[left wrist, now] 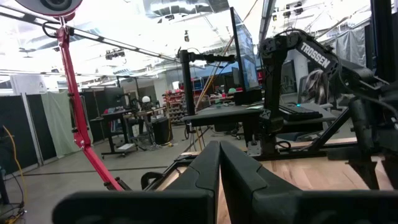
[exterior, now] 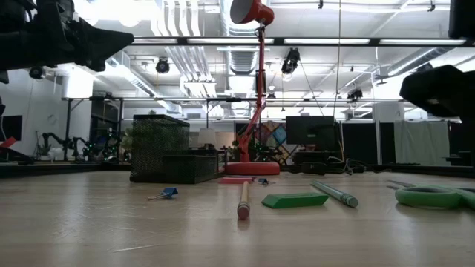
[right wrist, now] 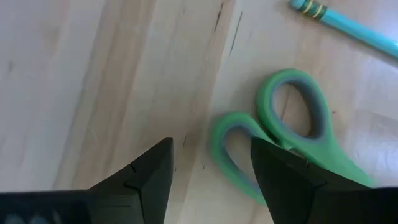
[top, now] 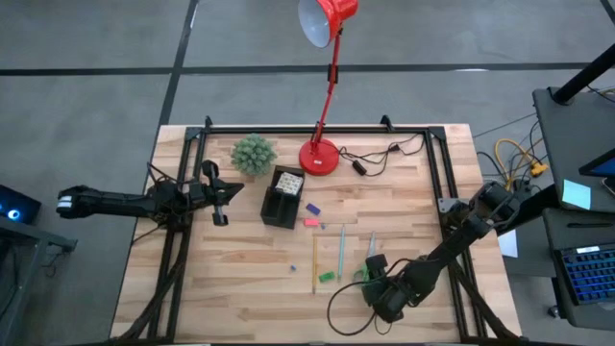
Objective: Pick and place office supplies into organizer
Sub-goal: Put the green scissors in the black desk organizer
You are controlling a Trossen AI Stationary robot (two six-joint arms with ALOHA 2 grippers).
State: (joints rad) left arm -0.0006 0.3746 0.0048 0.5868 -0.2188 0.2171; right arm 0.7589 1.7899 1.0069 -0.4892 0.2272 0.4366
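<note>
Right claw (right wrist: 211, 171): released, fingers spread just above green-handled scissors (right wrist: 292, 134) on tabletop (right wrist: 93, 74).
Left claw (left wrist: 219, 180): clenched, empty, beside the organizer (top: 282, 196).

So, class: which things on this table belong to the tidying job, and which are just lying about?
Belong to the job:
organizer
scissors, under the right gripper, fingers open
pencil
pen
pink pad
green piece

Just lying about:
red lamp
spiky plant

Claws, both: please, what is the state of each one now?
Left claw: closed, holding nothing, beside the organizer.
Right claw: open, empty, over the scissors.
</note>
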